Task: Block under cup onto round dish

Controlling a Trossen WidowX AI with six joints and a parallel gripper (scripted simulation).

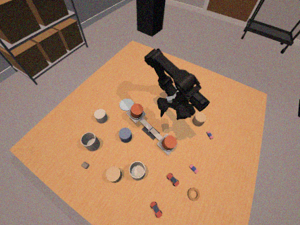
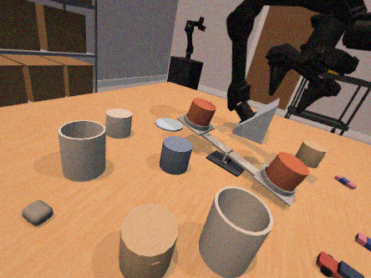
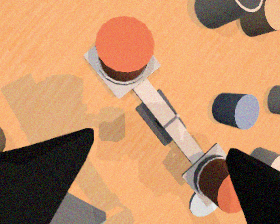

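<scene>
In the top view, the jaws (image 1: pixel 171 112) (image 2: pixel 290 99) are wide open with nothing in them, right of the middle. One red cup (image 1: pixel 136 111) (image 2: pixel 200 112) (image 3: pixel 222 181) sits by the round dish (image 1: pixel 126 104) (image 2: pixel 169 124) (image 3: pixel 201 205); the other red cup (image 1: pixel 169 142) (image 2: pixel 287 171) (image 3: pixel 124 45) is lower right.

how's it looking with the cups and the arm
Fingers open, holding nothing. Both red cups on the balance. Dish uncovered.
</scene>
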